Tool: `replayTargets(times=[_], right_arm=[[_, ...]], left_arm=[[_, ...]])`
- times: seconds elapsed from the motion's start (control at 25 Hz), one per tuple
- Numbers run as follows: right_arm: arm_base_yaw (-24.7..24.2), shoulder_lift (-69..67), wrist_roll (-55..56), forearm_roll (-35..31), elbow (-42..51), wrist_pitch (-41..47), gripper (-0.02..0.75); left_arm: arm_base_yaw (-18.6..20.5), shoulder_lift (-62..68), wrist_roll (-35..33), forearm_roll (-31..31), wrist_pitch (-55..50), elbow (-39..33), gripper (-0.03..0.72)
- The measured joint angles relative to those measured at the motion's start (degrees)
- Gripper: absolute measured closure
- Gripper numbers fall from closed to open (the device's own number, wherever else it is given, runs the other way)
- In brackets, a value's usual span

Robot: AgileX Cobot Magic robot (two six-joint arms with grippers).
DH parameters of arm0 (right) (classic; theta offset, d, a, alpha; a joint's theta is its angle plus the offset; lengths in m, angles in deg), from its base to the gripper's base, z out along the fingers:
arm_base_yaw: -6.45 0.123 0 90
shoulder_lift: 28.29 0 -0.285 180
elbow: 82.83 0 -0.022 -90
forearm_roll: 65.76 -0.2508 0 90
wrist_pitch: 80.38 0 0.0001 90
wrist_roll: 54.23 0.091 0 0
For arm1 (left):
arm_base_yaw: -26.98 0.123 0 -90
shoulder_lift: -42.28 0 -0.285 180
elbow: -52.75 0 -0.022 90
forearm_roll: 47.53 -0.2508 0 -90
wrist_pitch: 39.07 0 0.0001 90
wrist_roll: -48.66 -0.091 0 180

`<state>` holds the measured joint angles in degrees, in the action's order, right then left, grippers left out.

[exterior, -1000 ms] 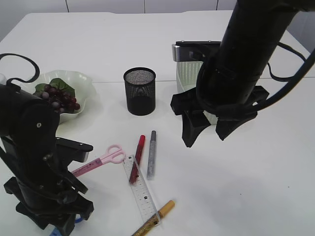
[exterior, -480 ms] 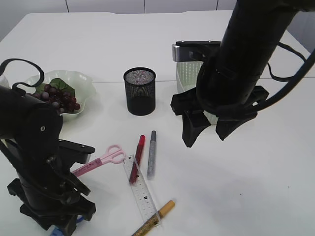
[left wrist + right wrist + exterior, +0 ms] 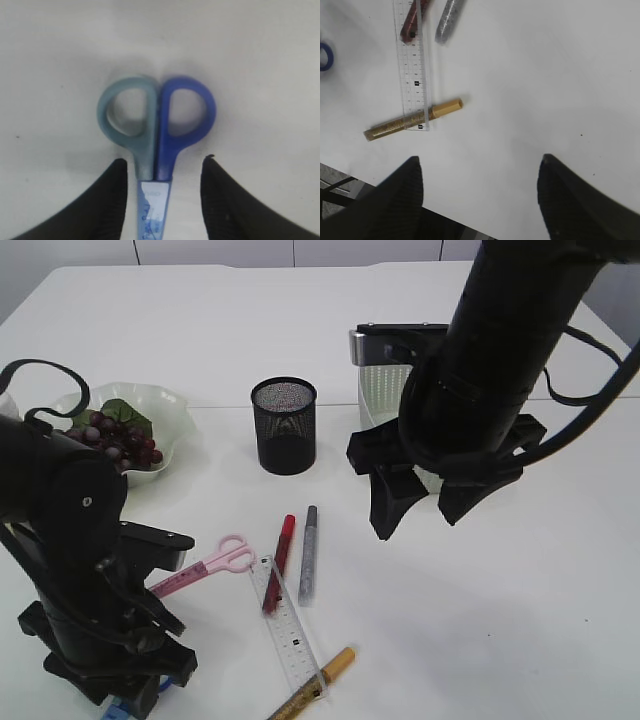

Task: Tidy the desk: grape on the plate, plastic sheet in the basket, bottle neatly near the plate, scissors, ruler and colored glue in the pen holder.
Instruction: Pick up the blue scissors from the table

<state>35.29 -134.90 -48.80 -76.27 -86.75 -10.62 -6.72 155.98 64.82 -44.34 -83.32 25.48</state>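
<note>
The left gripper (image 3: 161, 200) is lowered over blue scissors (image 3: 157, 135) on the table, jaws half open and straddling the blades, not visibly clamping them. The pen holder (image 3: 284, 425) stands mid-table. The right gripper (image 3: 428, 505) hovers wide open, empty.

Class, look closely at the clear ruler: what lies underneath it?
Under the clear ruler lie the red glue pen, its lower end, and the gold glue pen, crossing beneath the ruler's near end. Both show through it; elsewhere only white table.

2 scissors (image 3: 215, 564) (image 3: 156, 130) (3 glue pens (image 3: 308, 553))
</note>
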Motion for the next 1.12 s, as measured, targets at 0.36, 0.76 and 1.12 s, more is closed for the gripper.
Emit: replayTargets(times=[0.36, 0.76, 1.12], right_arm=[[0.0, 0.0, 0.0, 0.0, 0.0, 0.1, 0.214], [0.0, 0.0, 0.0, 0.1, 0.0, 0.1, 0.214], [0.0, 0.0, 0.0, 0.1, 0.0, 0.1, 0.214]], left_arm=[[-2.1, 0.0, 0.0, 0.4, 0.0, 0.0, 0.356], [-2.2, 0.0, -0.4, 0.5, -1.7, 0.0, 0.356], [-2.2, 0.0, -5.3, 0.1, -2.6, 0.0, 0.356]])
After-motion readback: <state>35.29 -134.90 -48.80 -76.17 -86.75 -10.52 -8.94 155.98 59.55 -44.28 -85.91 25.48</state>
